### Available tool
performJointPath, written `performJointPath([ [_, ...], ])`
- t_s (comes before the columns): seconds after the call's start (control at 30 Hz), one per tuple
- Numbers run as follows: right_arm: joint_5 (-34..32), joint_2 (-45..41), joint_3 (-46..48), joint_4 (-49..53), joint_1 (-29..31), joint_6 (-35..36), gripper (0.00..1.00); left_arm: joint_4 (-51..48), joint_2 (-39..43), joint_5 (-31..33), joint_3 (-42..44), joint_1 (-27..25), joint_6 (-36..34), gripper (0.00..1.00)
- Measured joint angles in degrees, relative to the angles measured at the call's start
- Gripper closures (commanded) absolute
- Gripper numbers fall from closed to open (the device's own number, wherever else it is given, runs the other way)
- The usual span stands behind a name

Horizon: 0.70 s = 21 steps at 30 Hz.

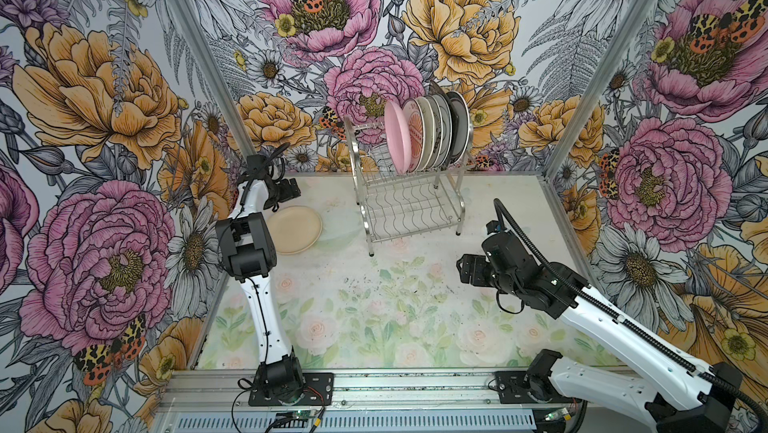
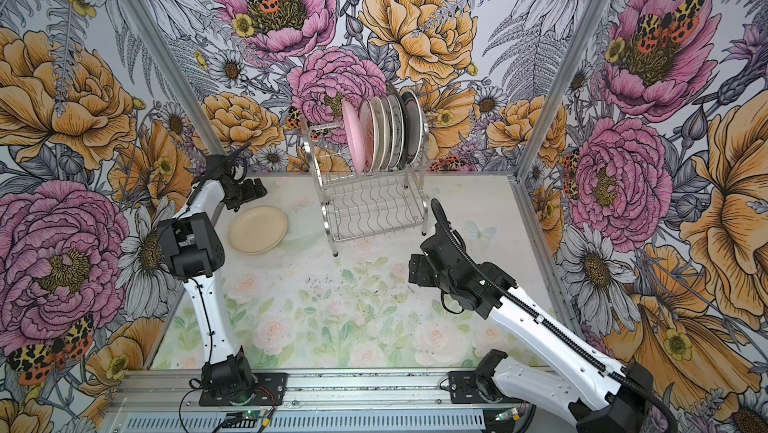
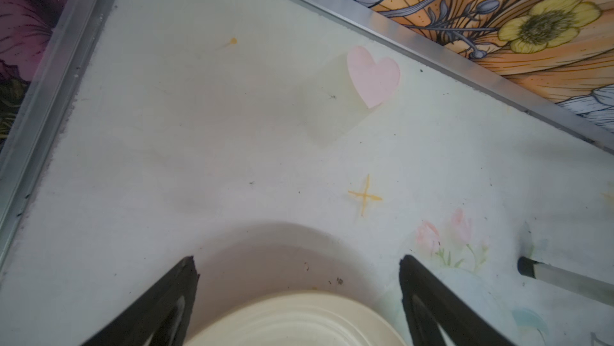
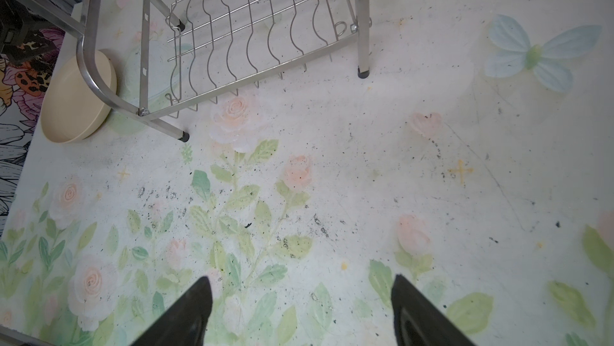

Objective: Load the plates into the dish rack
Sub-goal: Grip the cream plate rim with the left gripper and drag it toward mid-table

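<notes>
Left gripper (image 3: 298, 261) and right gripper (image 4: 302, 279) are both wide open, empty. Flat cream plate (image 1: 294, 229) (slippery rim) might skid into the dish rack (image 4: 362, 28) when pinched.

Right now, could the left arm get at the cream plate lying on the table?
Probably yes: its open fingers hover by the far rim of the cream plate, with nothing between them and nothing on it.
</notes>
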State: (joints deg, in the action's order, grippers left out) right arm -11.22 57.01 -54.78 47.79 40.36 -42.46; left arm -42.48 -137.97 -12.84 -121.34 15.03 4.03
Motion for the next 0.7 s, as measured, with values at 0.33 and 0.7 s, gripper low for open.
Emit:
performJointPath([
  [0.33, 0.6, 0.2, 0.0, 0.0, -0.3, -0.2, 0.14, -5.4, -6.2, 0.0, -6.4, 0.2, 0.0, 0.05],
  [0.7, 0.6, 1.8, -0.1, 0.0, -1.8, 0.5, 0.13, -5.7, -2.1, -2.5, 1.0, 0.0, -0.2, 0.07],
])
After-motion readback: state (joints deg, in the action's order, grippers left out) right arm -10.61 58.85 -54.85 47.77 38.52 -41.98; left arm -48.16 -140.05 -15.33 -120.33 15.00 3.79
